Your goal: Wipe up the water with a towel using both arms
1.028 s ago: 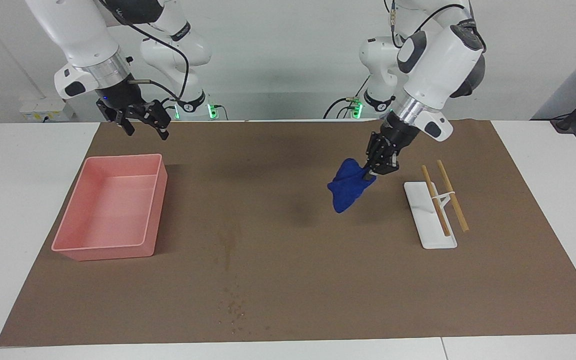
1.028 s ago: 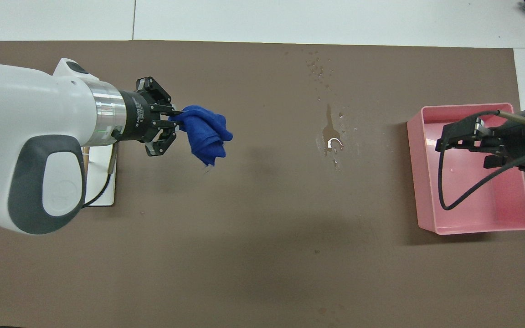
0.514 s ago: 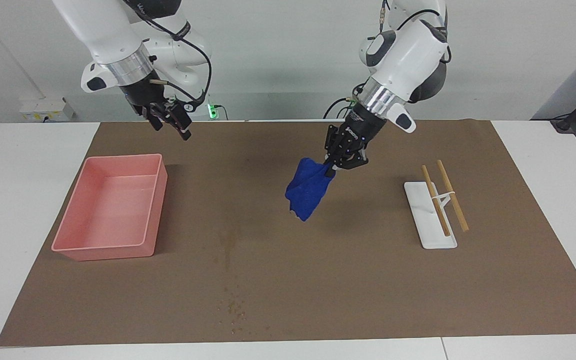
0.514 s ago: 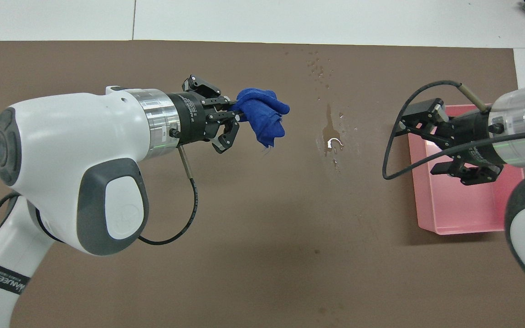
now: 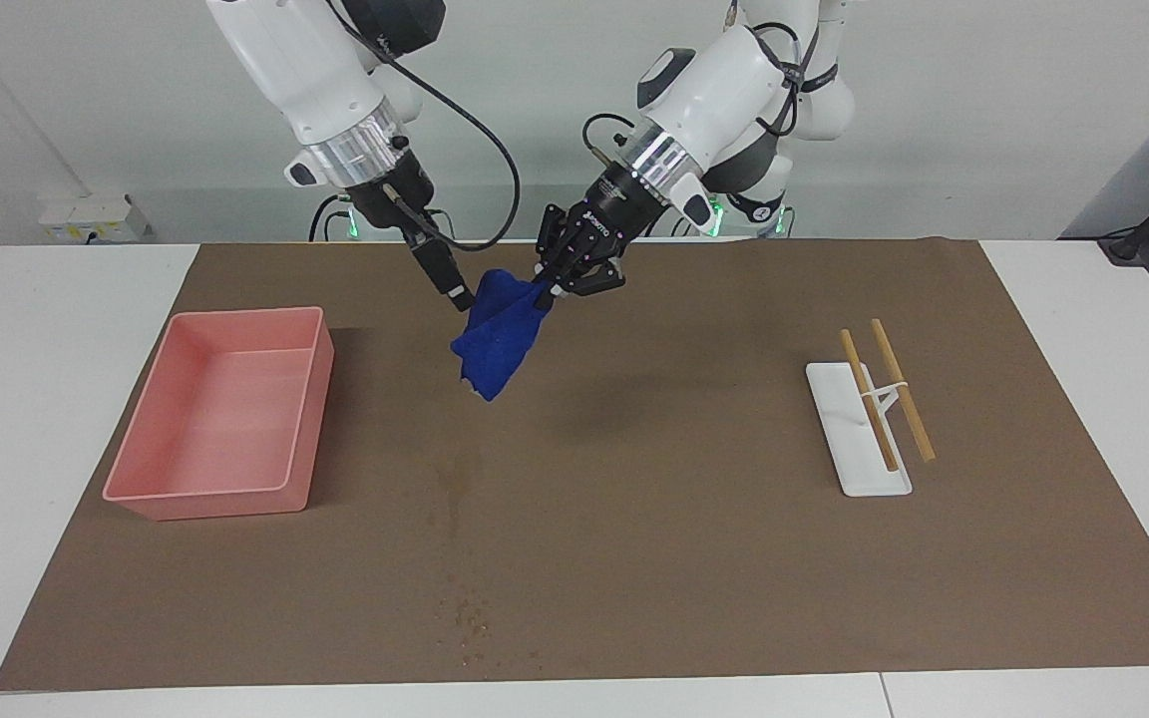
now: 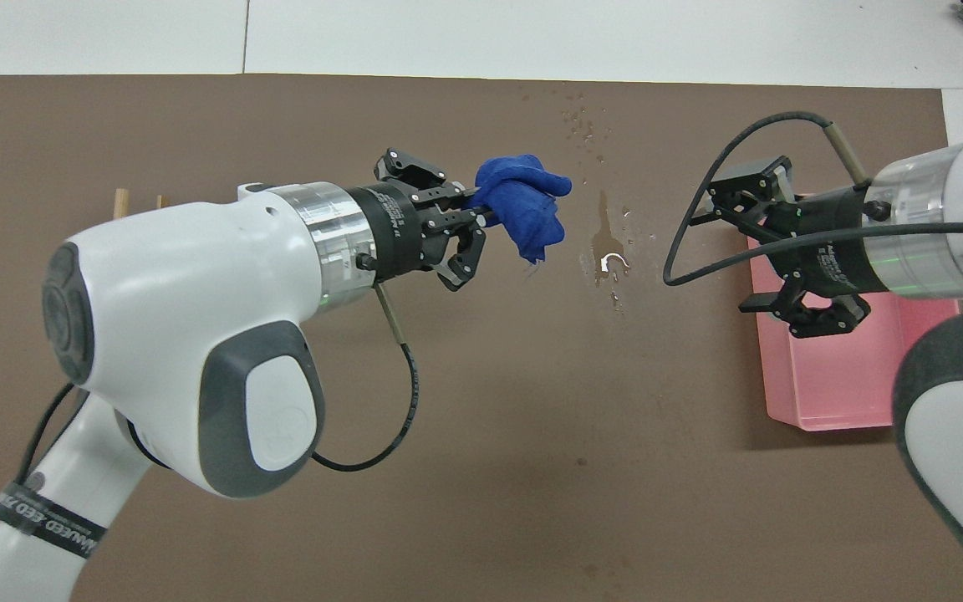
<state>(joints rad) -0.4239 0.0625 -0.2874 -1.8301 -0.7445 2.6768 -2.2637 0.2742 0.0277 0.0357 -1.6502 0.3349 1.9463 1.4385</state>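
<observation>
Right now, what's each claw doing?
Left claw: shut on the towel, held up over the mat.
Right claw: open, holding nothing, up beside the towel.

The left gripper (image 5: 557, 284) hangs over the middle of the mat (image 5: 694, 558) with the towel (image 5: 495, 339) pinched in its fingers, and under the hanging towel the mat is bare. The right gripper (image 5: 450, 284), fingers apart, is just beside the towel, so little room is between the two grippers. The water (image 6: 605, 242) lies on the mat between them in the overhead view, with nothing on it. The bin (image 5: 220, 414) stands under the right arm's side. The white stand (image 5: 859, 444) with sticks (image 5: 884, 394) is well apart, toward the left arm's end.
</observation>
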